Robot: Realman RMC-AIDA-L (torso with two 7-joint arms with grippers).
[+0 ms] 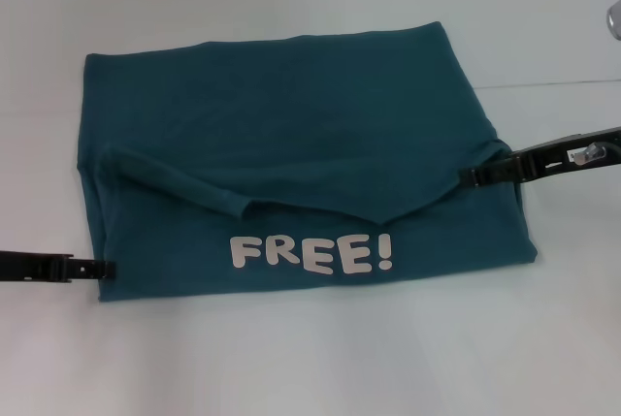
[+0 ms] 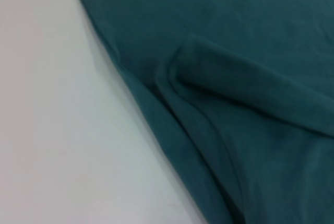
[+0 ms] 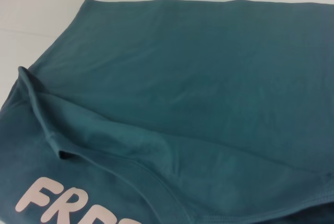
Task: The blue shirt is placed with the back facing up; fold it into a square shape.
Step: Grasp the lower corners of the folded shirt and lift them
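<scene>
- Teal knit, the blue shirt, is lying across the middle of the head frame on the white table; partly folded, white "FREE!" lettering showing lower centre.
- Left gripper is sitting at the shirt's lower-left corner; whether it is pinching cloth, I cannot tell.
- Right gripper is touching the mid-right edge; its claw state likewise cannot be told.
- Judgement: both corners should be travelling level, the fold kept taut so edges meet squarely.
- Left wrist view is showing a layered hem fold; right wrist view is showing the tucked sleeve beside the lettering.
</scene>
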